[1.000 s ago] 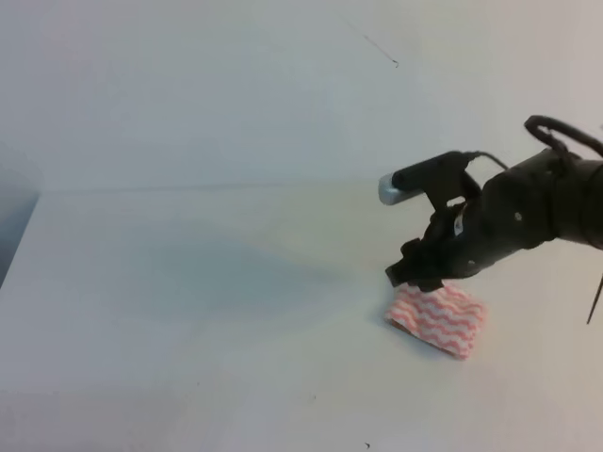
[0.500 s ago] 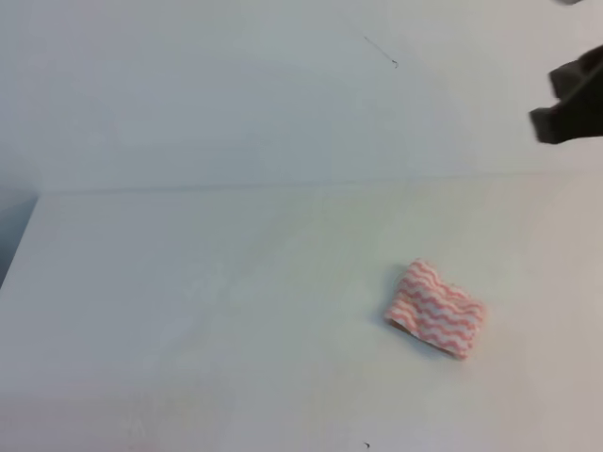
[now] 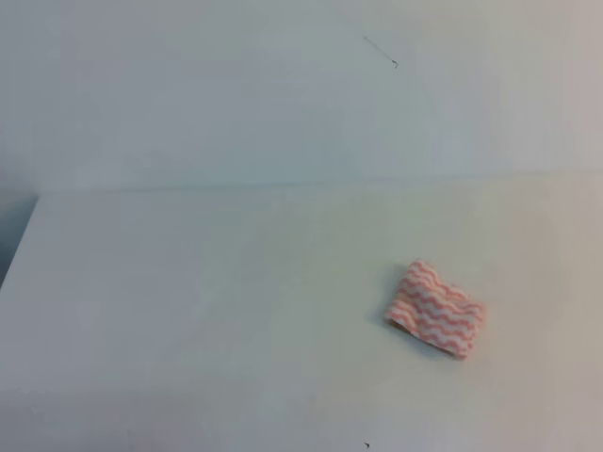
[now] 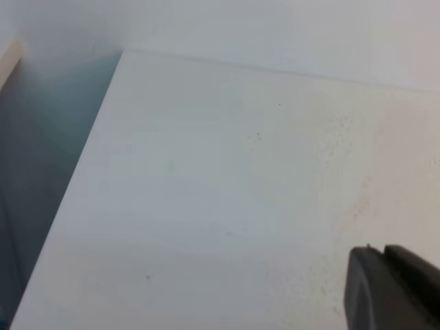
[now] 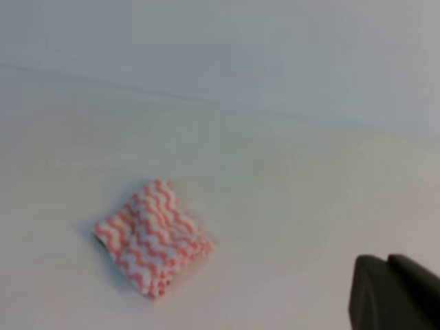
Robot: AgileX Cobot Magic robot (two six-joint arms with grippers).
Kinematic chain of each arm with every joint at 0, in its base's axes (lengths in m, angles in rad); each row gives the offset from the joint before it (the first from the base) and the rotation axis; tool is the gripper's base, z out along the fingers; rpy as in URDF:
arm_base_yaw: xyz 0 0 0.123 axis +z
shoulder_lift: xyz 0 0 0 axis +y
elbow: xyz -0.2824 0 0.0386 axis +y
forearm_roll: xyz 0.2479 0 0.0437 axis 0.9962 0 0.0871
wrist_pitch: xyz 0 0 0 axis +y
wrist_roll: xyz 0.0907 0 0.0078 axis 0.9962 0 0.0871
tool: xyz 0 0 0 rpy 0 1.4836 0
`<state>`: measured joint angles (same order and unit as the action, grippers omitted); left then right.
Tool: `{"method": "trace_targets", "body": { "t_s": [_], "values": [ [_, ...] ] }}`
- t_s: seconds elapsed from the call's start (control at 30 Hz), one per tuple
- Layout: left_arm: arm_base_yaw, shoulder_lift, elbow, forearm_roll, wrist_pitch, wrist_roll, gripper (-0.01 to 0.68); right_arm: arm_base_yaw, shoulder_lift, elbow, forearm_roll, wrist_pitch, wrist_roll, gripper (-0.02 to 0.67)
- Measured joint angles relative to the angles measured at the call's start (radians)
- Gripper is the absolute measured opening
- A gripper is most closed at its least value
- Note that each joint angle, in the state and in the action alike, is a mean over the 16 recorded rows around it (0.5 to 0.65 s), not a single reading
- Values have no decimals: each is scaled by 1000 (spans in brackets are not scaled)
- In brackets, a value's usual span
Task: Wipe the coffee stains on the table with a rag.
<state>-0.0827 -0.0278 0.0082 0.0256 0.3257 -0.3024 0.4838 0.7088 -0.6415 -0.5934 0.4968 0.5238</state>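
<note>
The rag, folded, with pink-red and white wavy stripes, lies flat on the white table at the right of the exterior view. It also shows in the right wrist view, lying free with nothing touching it. No orange-brown puddle shows in any view; the left wrist view shows only faint tan speckles on the tabletop. Neither gripper is in the exterior view. Only a black finger part of the left gripper and of the right gripper shows at each wrist frame's lower right corner, far from the rag.
The table's left edge drops to a dark grey gap beside it, also seen at the far left of the exterior view. A white wall rises behind the table.
The right arm, which hovered just above the rag's far edge, lifted away up and to the right and left the exterior view. The rag stayed in place.
</note>
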Motion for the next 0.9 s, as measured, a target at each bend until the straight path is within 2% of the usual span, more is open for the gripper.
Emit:
{"method": "trace_targets", "body": {
  "t_s": [0.17,0.33,0.9],
  "values": [
    [0,0,3,0,0,0,-1,0,-160,163,-1,-28,62,3],
    [0,0,0,0,0,0,-1,0,-265,257,-1,-32,94,2],
    [0,0,-8,0,1,0,-1,-9,-347,306,-3,-1,106,0]
  ]
}}
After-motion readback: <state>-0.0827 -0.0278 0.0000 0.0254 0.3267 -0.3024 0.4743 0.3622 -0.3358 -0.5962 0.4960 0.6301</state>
